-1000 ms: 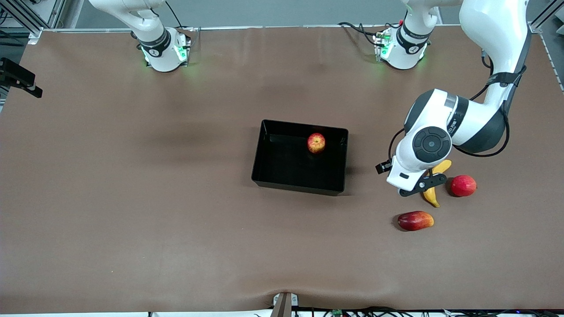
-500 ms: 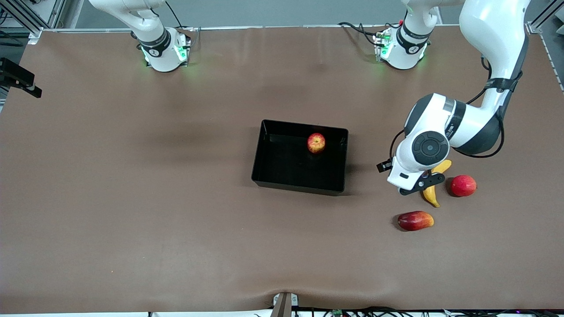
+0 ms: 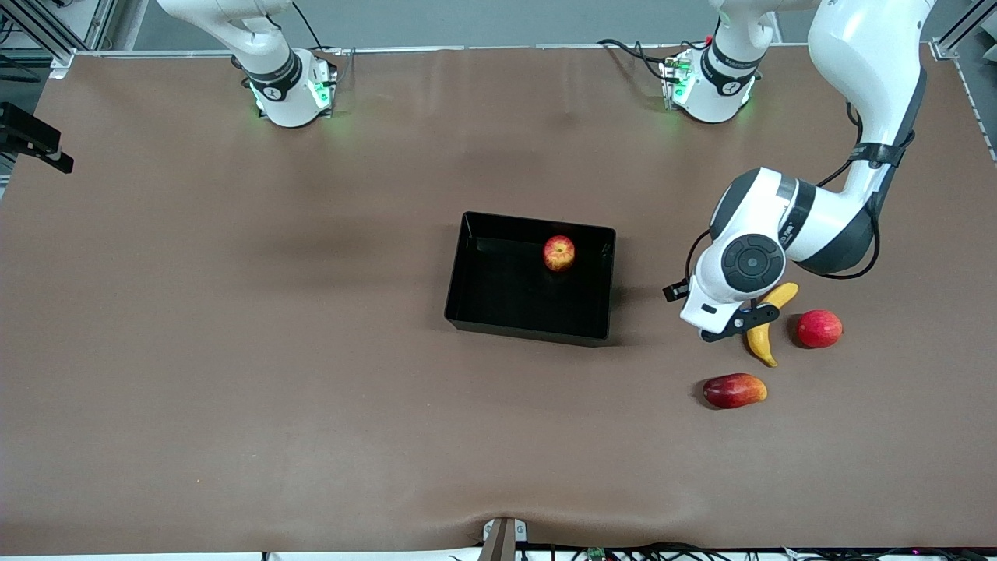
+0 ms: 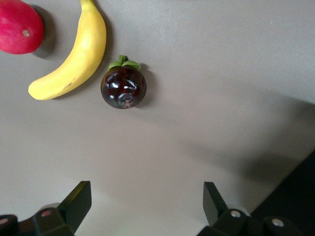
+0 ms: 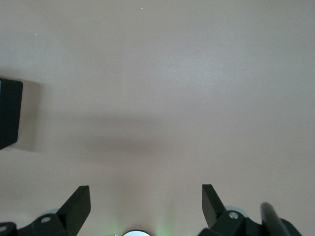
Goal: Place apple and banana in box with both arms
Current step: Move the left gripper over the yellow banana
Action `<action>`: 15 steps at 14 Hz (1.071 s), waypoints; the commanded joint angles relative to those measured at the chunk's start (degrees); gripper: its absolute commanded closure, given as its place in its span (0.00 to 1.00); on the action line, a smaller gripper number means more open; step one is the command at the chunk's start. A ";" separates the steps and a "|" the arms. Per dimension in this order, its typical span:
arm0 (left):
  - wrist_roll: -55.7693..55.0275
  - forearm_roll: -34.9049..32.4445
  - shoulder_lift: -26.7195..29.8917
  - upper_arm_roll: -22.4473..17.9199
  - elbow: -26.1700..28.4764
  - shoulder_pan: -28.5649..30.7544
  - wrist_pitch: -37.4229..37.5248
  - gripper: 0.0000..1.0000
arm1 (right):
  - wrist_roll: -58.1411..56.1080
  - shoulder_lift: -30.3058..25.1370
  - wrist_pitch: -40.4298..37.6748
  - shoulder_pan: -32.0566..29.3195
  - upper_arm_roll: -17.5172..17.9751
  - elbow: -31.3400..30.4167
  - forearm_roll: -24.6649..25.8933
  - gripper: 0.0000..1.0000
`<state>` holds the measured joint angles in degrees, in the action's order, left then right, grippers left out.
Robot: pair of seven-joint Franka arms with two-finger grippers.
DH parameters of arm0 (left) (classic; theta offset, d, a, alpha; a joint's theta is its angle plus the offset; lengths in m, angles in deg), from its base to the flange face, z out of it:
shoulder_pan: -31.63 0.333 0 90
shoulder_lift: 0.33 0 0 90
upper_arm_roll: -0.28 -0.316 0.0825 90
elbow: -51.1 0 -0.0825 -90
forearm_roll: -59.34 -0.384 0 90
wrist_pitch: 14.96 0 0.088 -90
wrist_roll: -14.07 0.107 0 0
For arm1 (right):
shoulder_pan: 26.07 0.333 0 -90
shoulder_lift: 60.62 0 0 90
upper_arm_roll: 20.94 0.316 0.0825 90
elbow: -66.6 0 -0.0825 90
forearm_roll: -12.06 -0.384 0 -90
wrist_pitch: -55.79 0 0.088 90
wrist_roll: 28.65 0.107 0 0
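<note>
Brown matting covers the table [image 3: 234,389] I am working over. Nearest the front camera lies a long red-orange fruit [image 3: 734,390], on the mat toward the left arm's end, nearer the camera than my left pincer [image 3: 728,326].

That left pincer hangs low over the mat, just beside the banana [image 3: 766,323]. In the left wrist view its two black fingers [image 4: 76,199] stand wide apart with only bare mat between them; nothing is held. The banana [image 4: 74,61] rests on the mat ahead of those fingers, untouched. A small dark purple fruit [image 4: 123,87] with green leaves sits just beside the banana's curve; I cannot find it in the front view, where the arm covers that spot. A plain red round fruit [image 3: 819,328] lies next to the banana, on the side away from the pincer.

Toward the middle of the table from the left pincer sits the black box [image 3: 483,308], well apart from the banana. The apple [image 3: 559,253] is already inside it, close to the wall farthest from the front camera.

My right arm [image 3: 265,54] waits, folded up near its base. The right pincer [image 5: 146,206] shows in the right wrist view: fingers [image 5: 78,201] spread apart, empty, over bare mat, with a black edge [image 5: 10,113] at the frame's border.
</note>
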<state>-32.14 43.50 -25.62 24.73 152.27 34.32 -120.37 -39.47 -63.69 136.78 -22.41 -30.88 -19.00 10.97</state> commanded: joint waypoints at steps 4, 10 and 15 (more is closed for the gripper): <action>0.50 -0.59 0.77 0.60 4.02 1.08 -3.22 0.00 | 0.01 0.70 -0.30 -0.50 0.01 1.40 -0.40 0.00; 0.59 -0.77 0.25 0.60 4.38 1.79 -3.23 0.00 | -0.08 0.70 -0.30 -0.50 0.01 1.31 -0.40 0.00; 0.76 -1.12 -0.81 0.51 4.38 3.09 -3.23 0.00 | -0.17 0.70 -0.30 -0.59 0.01 1.40 -0.40 0.00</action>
<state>-32.11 43.50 -26.64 24.70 156.34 35.61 -122.97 -39.47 -63.69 136.78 -22.41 -31.05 -18.99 10.97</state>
